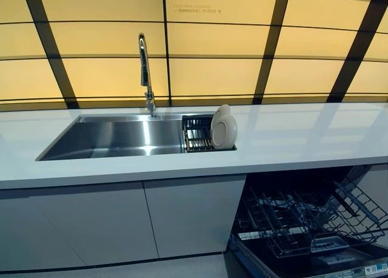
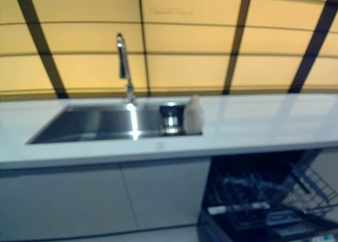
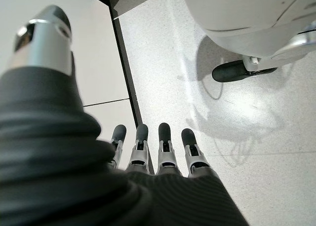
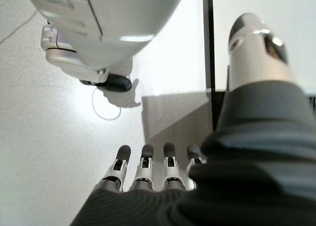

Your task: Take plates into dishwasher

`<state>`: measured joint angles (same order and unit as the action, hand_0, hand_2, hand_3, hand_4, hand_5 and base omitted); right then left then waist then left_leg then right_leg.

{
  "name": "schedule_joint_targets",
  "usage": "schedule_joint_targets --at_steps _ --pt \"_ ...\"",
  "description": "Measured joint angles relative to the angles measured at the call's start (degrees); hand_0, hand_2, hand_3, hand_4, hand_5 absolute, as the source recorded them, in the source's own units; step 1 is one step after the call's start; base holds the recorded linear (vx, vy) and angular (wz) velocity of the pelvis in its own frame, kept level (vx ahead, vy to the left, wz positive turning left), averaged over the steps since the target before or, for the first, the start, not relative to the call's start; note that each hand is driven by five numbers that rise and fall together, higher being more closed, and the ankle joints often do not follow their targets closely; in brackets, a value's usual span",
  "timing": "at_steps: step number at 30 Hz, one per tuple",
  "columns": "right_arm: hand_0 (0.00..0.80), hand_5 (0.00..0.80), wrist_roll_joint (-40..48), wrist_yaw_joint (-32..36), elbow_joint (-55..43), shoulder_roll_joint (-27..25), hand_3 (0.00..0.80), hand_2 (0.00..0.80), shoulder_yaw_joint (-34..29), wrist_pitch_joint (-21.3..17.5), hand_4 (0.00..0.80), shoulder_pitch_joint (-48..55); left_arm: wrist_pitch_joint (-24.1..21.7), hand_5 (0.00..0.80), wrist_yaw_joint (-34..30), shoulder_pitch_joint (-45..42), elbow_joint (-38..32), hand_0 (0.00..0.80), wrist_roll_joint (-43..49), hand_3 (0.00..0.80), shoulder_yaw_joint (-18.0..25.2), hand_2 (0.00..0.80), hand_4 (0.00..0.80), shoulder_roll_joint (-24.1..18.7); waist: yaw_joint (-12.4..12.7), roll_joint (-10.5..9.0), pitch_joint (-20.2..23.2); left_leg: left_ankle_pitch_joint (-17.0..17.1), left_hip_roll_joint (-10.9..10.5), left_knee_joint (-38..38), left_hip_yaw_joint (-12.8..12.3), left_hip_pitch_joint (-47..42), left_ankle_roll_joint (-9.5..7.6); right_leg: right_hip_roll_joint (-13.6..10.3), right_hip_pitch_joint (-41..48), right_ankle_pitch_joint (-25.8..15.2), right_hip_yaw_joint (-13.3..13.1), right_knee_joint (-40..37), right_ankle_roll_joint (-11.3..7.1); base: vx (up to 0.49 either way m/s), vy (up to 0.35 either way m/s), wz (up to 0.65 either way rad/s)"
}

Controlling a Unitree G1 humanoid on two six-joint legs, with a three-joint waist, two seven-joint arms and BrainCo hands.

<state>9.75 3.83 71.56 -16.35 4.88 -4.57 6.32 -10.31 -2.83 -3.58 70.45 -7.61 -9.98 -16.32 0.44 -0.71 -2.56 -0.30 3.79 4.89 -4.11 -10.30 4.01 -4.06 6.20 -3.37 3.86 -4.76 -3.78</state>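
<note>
Two white plates (image 1: pixel 224 128) stand on edge in a small black drying rack (image 1: pixel 196 134) at the right end of the steel sink (image 1: pixel 115 136). Below the counter at the right, the dishwasher (image 1: pixel 303 223) is open with its wire rack (image 1: pixel 327 214) pulled out. Neither hand shows in the eye views. My left hand (image 3: pixel 148 154) hangs over the floor with straight fingers, holding nothing. My right hand (image 4: pixel 148 171) also hangs over the floor, fingers straight and empty.
A tall chrome faucet (image 1: pixel 145 71) rises behind the sink. The white counter (image 1: pixel 303 132) stretches to the right of the plates. White cabinet doors (image 1: pixel 121 220) sit under the sink, left of the dishwasher. Yellow wall panels back the counter.
</note>
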Motion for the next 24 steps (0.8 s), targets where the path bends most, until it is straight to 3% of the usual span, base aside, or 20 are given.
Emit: schedule_joint_targets --at_steps 2,7,9,13,18,24 --pt "0.000 0.000 0.79 -1.08 0.61 0.00 0.000 0.000 -1.60 0.24 0.000 0.52 -0.01 0.000 0.05 0.05 0.00 0.000 -0.03 0.000 0.02 0.000 0.000 -0.12 -0.36 -0.43 -0.11 0.00 -0.05 0.02 -0.43 0.04 0.01 -0.01 -0.27 -0.06 -0.36 0.09 -0.03 -0.009 0.024 -0.10" --pt "0.000 0.000 9.82 -9.25 1.36 -1.36 0.000 0.000 -13.86 1.13 0.000 0.90 -0.14 0.000 0.04 0.28 0.01 0.000 -0.03 0.000 0.44 0.000 0.000 -1.90 -1.26 -1.64 -0.72 -0.28 0.01 0.27 -2.09 0.23 0.07 0.05 -1.28 -0.01 -1.54 0.67 -0.38 -0.010 0.018 -0.18" --pt "0.000 0.000 14.32 -14.23 -0.96 -3.68 0.000 0.000 -18.29 -0.26 0.000 1.02 -0.15 0.000 0.04 0.16 0.07 0.000 -0.03 0.000 0.60 0.000 0.000 -2.79 -1.54 -2.04 -0.99 -0.45 -0.06 0.30 -3.03 0.37 -0.03 -0.13 -1.98 -0.34 -1.63 0.73 -0.61 -0.036 0.061 -0.25" --pt "0.000 0.000 16.97 -23.32 -19.03 -5.93 0.000 0.000 -22.70 -4.24 0.000 1.77 -0.17 0.000 0.23 -0.35 -0.14 0.000 -0.08 0.000 2.82 0.000 0.000 -3.24 -4.39 -3.30 -1.88 -0.36 -0.31 0.29 -3.78 0.90 -0.22 -0.30 -2.64 -1.15 -2.13 0.55 -0.62 -0.049 0.070 -0.11" --pt "0.000 0.000 17.01 -28.41 -30.87 -6.51 0.000 0.000 -23.08 -8.78 0.000 0.51 -0.01 0.000 0.78 -0.42 -2.62 0.000 -0.19 0.000 2.78 0.000 0.000 -2.77 -4.22 -3.71 -2.29 -0.43 -0.67 0.31 -3.92 0.90 -0.34 -0.56 -2.64 -1.45 -2.30 0.39 -0.54 -0.022 0.078 -0.02" --pt "0.000 0.000 18.13 -28.96 -47.18 -9.69 0.000 0.000 -25.21 -12.72 0.000 -3.52 0.96 0.000 1.25 -1.85 -4.62 0.000 -0.63 0.000 2.78 0.000 0.000 -2.22 -4.16 -1.80 -3.14 -0.50 -1.61 0.33 -3.75 1.04 -1.02 -1.57 -2.71 -1.70 -2.31 0.33 -1.18 0.006 0.097 0.01"
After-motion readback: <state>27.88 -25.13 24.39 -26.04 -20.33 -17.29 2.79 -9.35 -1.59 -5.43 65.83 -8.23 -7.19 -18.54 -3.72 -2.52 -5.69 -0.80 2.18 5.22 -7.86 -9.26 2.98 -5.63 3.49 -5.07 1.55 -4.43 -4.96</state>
